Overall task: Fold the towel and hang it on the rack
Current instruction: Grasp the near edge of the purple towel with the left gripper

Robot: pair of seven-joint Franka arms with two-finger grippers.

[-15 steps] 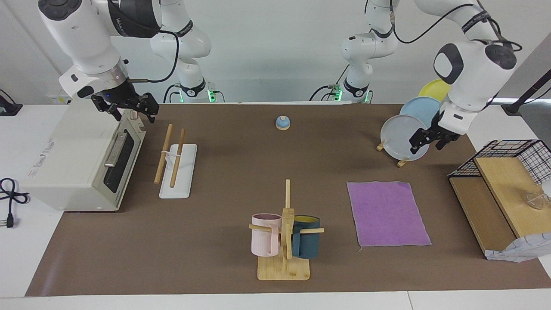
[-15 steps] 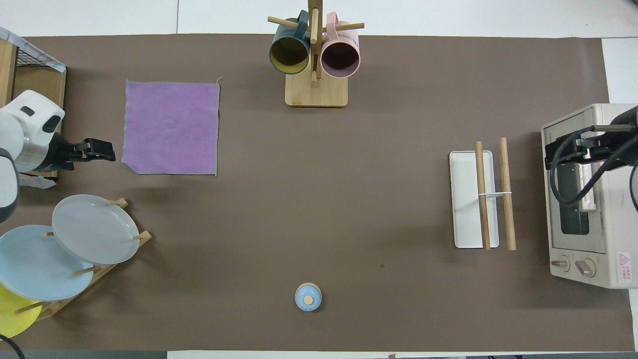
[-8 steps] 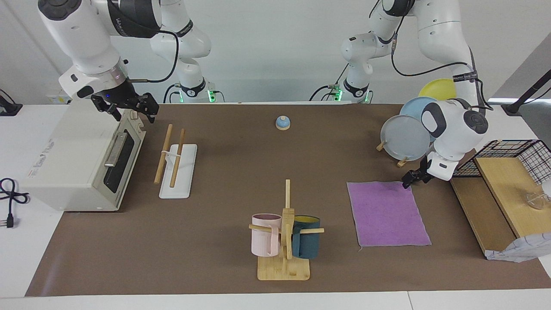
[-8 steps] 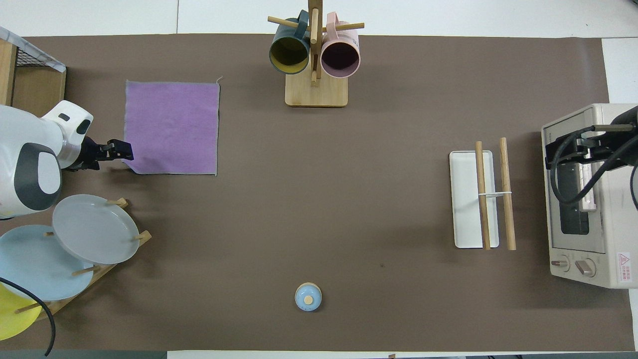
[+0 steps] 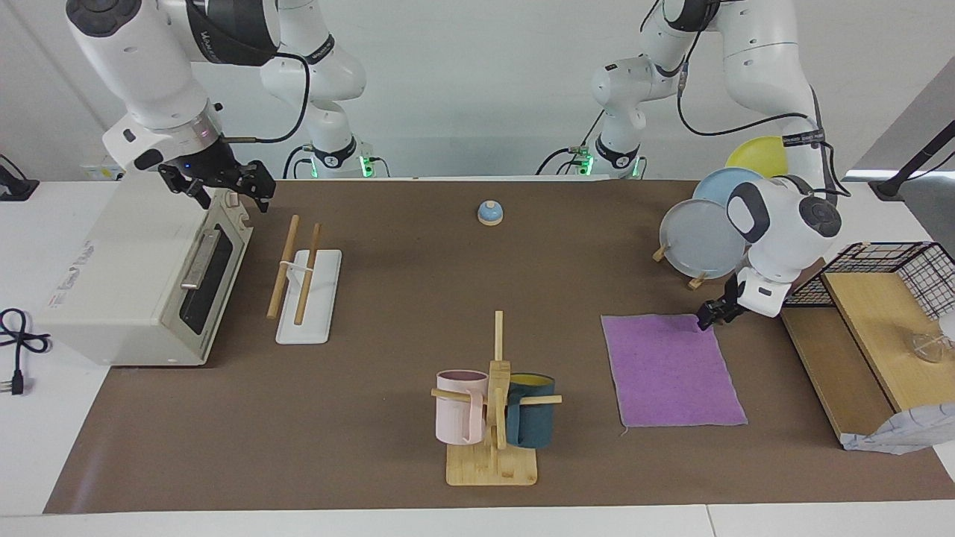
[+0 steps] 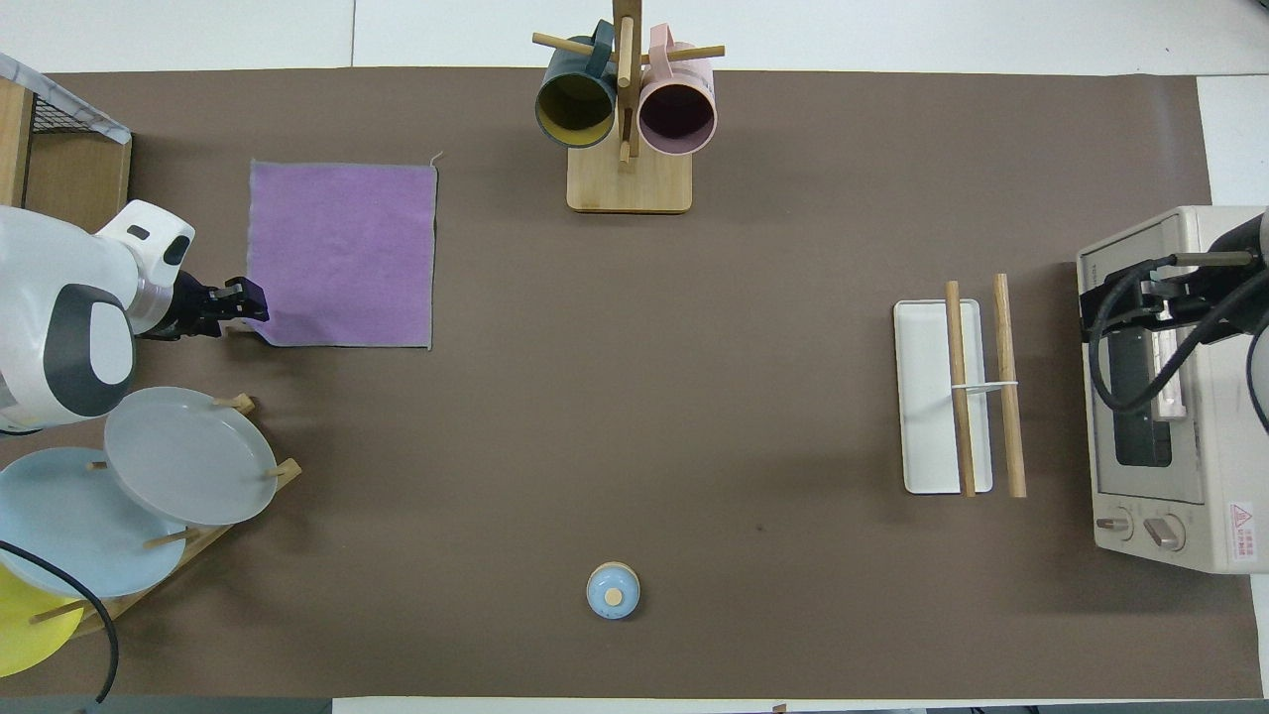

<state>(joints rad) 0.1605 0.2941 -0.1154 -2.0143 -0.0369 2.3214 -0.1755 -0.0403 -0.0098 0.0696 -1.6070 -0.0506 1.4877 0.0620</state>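
Note:
The towel (image 5: 671,369) lies flat on the brown mat with its purple face up, toward the left arm's end of the table; it also shows in the overhead view (image 6: 342,253). My left gripper (image 5: 706,319) is low at the towel's corner nearest the robots and the wooden shelf, also in the overhead view (image 6: 250,302). The rack (image 5: 321,298), two wooden rods on a white base, stands toward the right arm's end (image 6: 927,397). My right gripper (image 5: 231,195) is open and empty, waiting over the toaster oven's top edge.
A toaster oven (image 5: 142,276) stands beside the rack. A mug tree (image 5: 494,403) with two mugs stands farther from the robots at mid-table. A plate stand (image 5: 701,239) with plates, a wooden shelf (image 5: 858,335) and a blue bell (image 5: 489,213) are also there.
My left gripper has come down from in front of the plates to the towel's near corner. The towel has not moved. The right arm has not moved.

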